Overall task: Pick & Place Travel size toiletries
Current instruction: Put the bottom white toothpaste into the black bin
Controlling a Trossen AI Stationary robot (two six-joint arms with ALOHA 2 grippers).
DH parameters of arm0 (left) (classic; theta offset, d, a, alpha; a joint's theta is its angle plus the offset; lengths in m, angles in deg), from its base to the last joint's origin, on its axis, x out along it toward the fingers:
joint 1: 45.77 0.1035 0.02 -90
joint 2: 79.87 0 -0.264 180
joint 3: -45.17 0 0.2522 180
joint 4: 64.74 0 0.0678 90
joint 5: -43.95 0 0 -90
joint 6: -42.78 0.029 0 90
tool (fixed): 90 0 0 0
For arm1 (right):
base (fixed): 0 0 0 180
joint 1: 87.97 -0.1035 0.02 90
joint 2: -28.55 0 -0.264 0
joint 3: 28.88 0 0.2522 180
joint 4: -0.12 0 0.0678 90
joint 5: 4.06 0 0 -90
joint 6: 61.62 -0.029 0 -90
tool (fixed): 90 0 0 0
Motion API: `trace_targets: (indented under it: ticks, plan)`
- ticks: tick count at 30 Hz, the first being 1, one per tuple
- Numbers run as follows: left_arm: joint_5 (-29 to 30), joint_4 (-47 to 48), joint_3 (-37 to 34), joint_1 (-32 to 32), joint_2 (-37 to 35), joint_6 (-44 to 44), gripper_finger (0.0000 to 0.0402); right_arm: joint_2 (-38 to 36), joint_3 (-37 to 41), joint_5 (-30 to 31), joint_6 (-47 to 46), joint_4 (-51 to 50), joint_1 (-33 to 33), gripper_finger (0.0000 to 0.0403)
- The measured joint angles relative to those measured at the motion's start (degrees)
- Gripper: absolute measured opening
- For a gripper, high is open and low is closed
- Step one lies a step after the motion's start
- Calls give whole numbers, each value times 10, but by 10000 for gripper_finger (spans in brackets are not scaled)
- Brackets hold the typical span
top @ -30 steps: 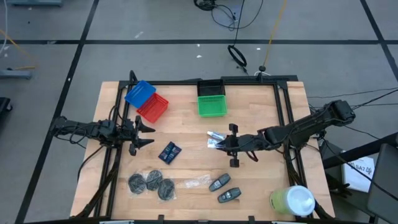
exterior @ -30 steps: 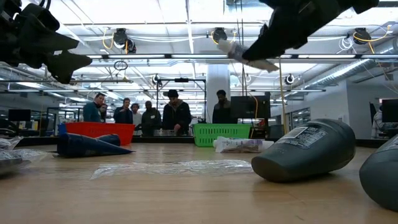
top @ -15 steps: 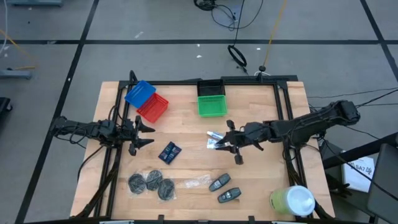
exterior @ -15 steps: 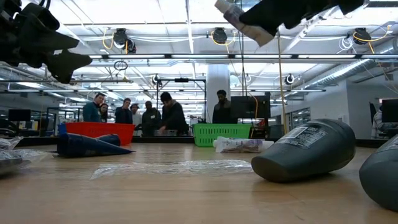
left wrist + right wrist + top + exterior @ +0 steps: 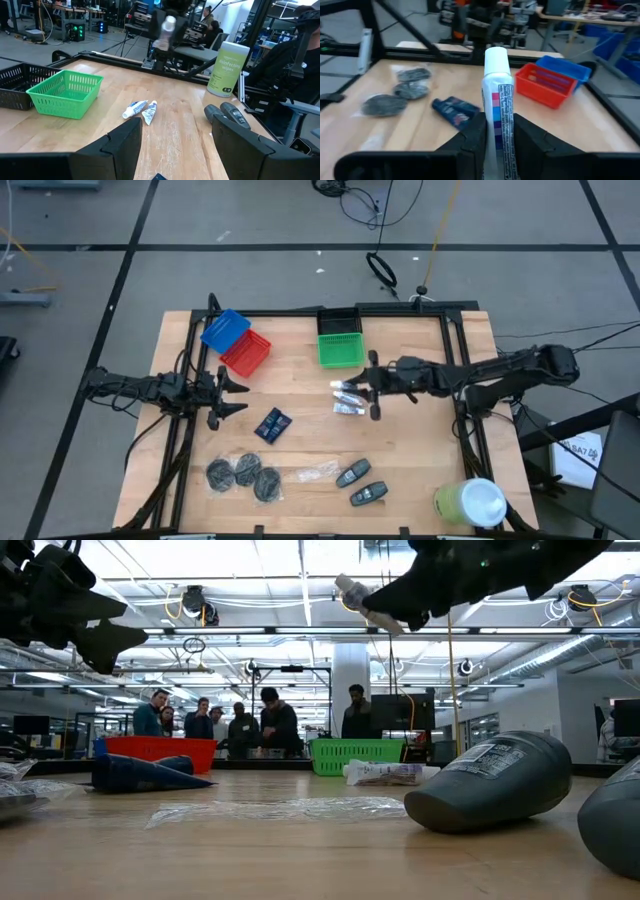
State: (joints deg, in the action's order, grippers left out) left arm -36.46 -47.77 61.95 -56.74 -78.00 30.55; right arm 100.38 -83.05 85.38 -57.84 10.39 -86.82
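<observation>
High view: the right gripper hangs above the middle of the table, its fingers closed on a white-silver tube whose capped end points ahead of the claw. Right wrist view: the tube stands between the two dark fingers; ahead of it and lower lie dark blue flat packets, beyond them three dark grey round discs, and off to one side a red basket with a blue basket behind it. High view: two more tubes lie on the wood just below the claw, a green basket sits just beyond it toward the far edge, and two dark grey oval pieces lie close together near the front edge. The left gripper waits at the left side, fingers spread wide and empty.
</observation>
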Motion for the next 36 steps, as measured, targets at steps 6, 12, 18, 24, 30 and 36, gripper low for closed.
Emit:
trace_targets:
  ticks: [6,12,18,24,30,36]
  plan:
    - [0,0,0,0,0,0,237,0,0,-21,2,19,63,73]
    - [0,0,0,0,0,0,237,0,0,-28,4,47,121,73]
    - [0,0,0,0,0,0,237,1,0,-28,19,53,168,73]
    - [0,0,0,0,0,0,237,32,1,-28,14,102,213,73]
    - [0,0,0,0,0,0,237,83,-24,-80,-3,95,279,73]
    - [0,0,0,0,0,0,237,117,-133,-134,-3,-53,343,73]
